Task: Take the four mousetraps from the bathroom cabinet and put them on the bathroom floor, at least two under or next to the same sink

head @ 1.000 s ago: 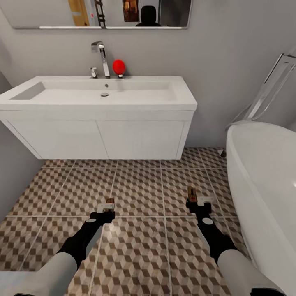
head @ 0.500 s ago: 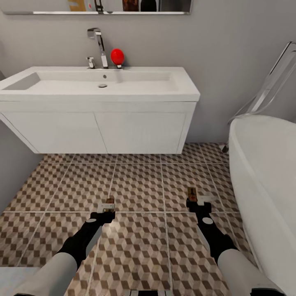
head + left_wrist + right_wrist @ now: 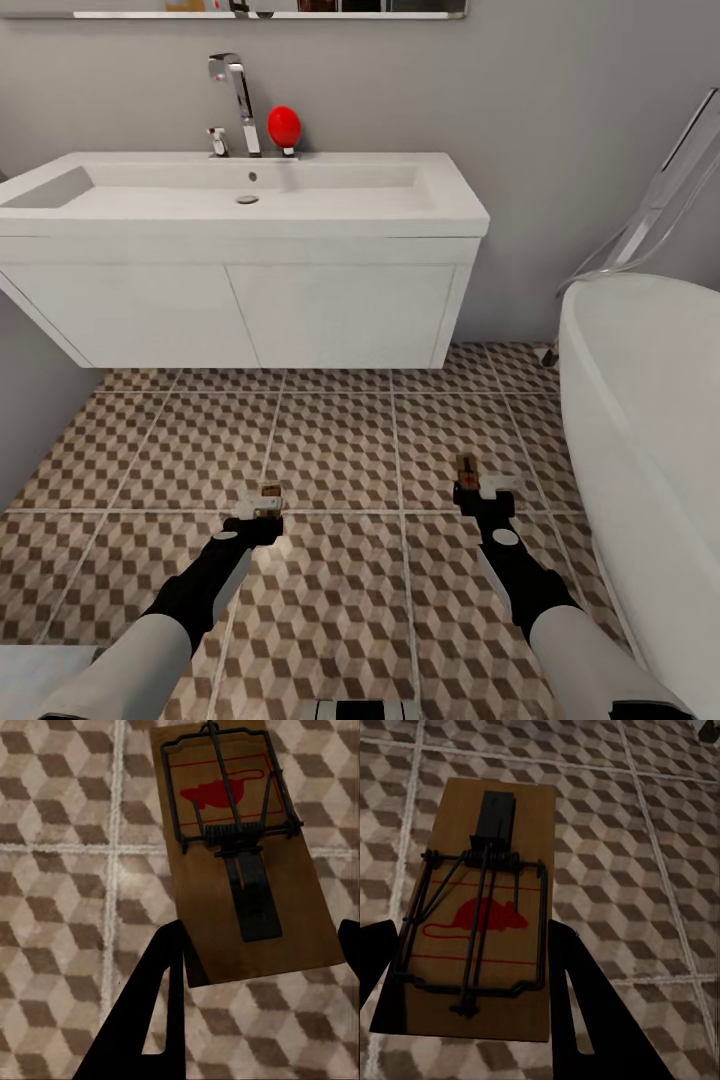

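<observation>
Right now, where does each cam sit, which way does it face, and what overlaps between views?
Head: up high, looking forward and down at the sink, tub and bathroom floor; both arms show.
Left wrist: on the left arm, facing the floor along the left gripper, shut on a mousetrap.
Right wrist: same for the right gripper and its mousetrap.
Shared: the patterned tiles and both traps.

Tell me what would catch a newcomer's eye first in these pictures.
Probably the red ball beside the faucet on the white sink against the far wall. Next, each gripper holds a mousetrap over the cube-patterned floor: the left gripper one mousetrap, the right gripper another.
</observation>
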Available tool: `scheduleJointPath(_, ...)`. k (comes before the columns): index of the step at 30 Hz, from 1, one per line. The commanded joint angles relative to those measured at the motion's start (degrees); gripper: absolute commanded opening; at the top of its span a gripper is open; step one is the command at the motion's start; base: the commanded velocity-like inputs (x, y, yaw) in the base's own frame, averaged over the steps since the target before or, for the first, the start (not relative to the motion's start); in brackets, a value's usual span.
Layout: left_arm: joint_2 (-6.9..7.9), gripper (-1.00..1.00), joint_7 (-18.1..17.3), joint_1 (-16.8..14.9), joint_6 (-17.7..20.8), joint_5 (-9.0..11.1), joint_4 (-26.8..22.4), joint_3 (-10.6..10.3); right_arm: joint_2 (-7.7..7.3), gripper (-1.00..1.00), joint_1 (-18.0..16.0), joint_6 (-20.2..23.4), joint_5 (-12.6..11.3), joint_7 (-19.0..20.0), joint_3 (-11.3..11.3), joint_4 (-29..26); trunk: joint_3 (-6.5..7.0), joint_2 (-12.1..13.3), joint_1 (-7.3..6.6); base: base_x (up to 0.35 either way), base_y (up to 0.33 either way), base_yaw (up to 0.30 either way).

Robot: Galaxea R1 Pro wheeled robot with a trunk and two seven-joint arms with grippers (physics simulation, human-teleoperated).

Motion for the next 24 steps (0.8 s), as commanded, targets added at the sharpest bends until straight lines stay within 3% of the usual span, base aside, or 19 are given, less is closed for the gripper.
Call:
scheduleJointPath(1, -0.06, -1.00, 0.49, -0.06, 2.35, 0.49, -0.37, -0.30, 0.01, -1.00, -0.05, -0.03, 0.72, -0.08, -0.19, 0.00, -0.04, -0.01, -0.01, 0.000, 0.000, 0.000)
scheduleJointPath(2, -0.09, -1.00, 0.48, -0.10, 3.71, 0.49, -0.60, -0.28, 0.00, -1.00, -0.08, 0.04, 0.80, -0.08, -0.21, -0.01, -0.04, -0.01, -0.01, 0.000, 0.000, 0.000)
scheduleJointPath(5, -0.30, -1.00, 0.49, -1.08, 13.14, 0.42, -3.60, -0.23, -0.06, -1.00, -0.75, 1.58, 1.06, -0.06, -0.22, -0.50, -0.04, -0.01, -0.01, 0.000, 0.000, 0.000)
scheduleJointPath(8, -0.38, -1.00, 0.51, -4.17, 17.17, 0.39, -5.09, -0.22, -0.11, -1.00, -2.94, 4.93, 1.09, -0.01, -0.21, -0.98, -0.04, -0.01, -0.01, 0.000, 0.000, 0.000)
scheduleJointPath(16, -0.18, -1.00, 0.83, -20.00, 19.36, 0.39, 6.10, -0.20, 0.10, -1.00, -11.29, 11.22, 1.04, 1.30, -0.19, -0.86, -0.04, -0.01, -0.01, 0.000, 0.000, 0.000)
scheduleJointPath(21, -0.14, -1.00, 3.95, -24.87, 21.87, 0.39, 7.35, -0.14, 0.34, -1.00, -15.40, 17.58, 1.04, 1.62, -0.19, -0.52, -0.04, -0.01, -0.01, 0.000, 0.000, 0.000)
scheduleJointPath(24, -0.11, -1.00, 5.87, -25.90, 23.15, 0.37, 7.68, -0.16, 1.02, -1.00, -17.45, 20.16, 1.04, 1.66, -0.19, -0.46, -0.04, -0.01, -0.01, 0.000, 0.000, 0.000)
